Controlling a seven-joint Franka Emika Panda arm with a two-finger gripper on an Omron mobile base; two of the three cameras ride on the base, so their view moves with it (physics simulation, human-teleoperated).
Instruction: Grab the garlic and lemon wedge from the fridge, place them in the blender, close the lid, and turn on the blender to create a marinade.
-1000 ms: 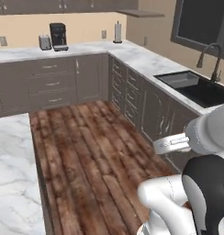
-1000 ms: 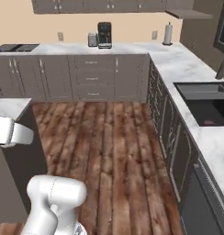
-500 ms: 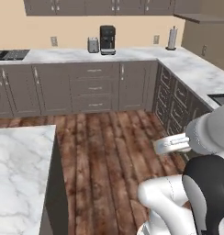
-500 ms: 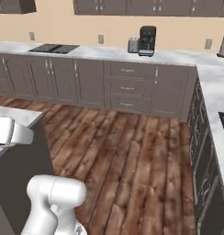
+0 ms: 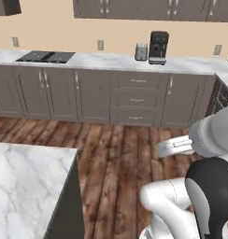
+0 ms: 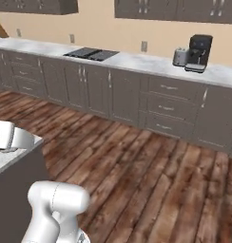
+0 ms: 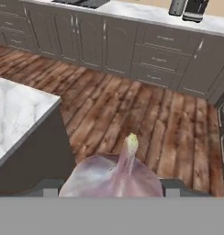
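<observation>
A pinkish-white garlic (image 7: pixel 114 176) bulb with a pale pointed tip sits between the gripper (image 7: pixel 111 187) fingers, seen close up in the hand view; the jaws are closed on it, one dark fingertip (image 7: pixel 50 188) showing on each side. Below it lies a brown wood plank floor (image 7: pixel 132 114). To the left, the corner of a white marble island counter (image 7: pixel 15 114) juts in over a dark grey side. Across the floor runs a row of dark grey cabinets (image 5: pixel 111 95) under a marble worktop (image 5: pixel 111 59). On that worktop a black cooktop (image 5: pixel 46 56) lies toward the left end, and a silver toaster (image 5: pixel 141 51) stands just beside a black coffee machine (image 5: pixel 158 46) toward the right.
</observation>
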